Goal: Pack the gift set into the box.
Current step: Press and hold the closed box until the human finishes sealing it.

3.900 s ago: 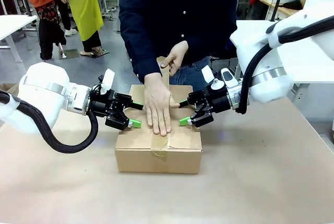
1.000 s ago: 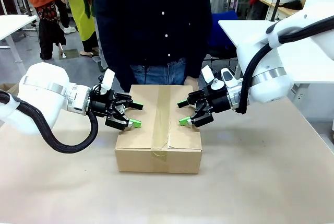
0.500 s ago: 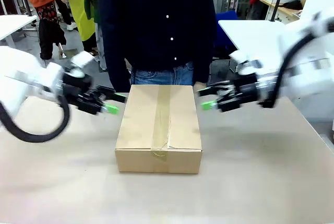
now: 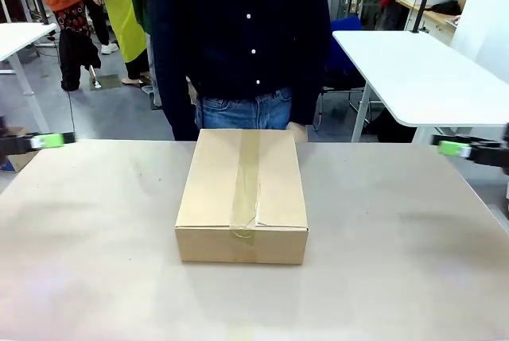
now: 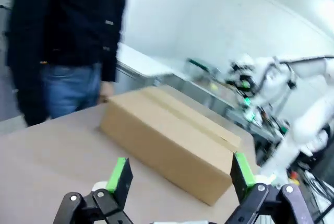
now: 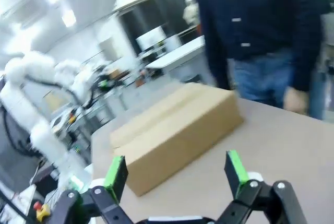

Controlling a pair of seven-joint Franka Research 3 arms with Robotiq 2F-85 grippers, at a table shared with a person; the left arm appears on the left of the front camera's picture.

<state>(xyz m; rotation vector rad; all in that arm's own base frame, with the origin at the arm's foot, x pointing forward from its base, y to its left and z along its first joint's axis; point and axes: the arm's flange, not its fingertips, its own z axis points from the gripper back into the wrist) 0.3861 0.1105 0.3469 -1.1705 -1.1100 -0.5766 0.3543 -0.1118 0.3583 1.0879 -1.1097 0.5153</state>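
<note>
The box (image 4: 242, 195) sits taped shut at the surface's (image 4: 382, 277) centre, a person (image 4: 238, 39) at its 12 o'clock. The left pincer (image 5: 177, 177) at 9 o'clock and the right pincer (image 6: 175, 174) at 3 o'clock both gape wide, holding nothing.

One box (image 4: 242, 195) — one person (image 4: 238, 39) — two grippers.

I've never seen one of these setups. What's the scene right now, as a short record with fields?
box: brown carton in the middle of the table, flaps shut, a tape strip along the top
left gripper: at the table's left edge, fingers open, empty
right gripper: at the table's right edge, fingers open, empty
person: stands at the far side, right behind the box
gift set: cannot be seen with the box closed
</note>
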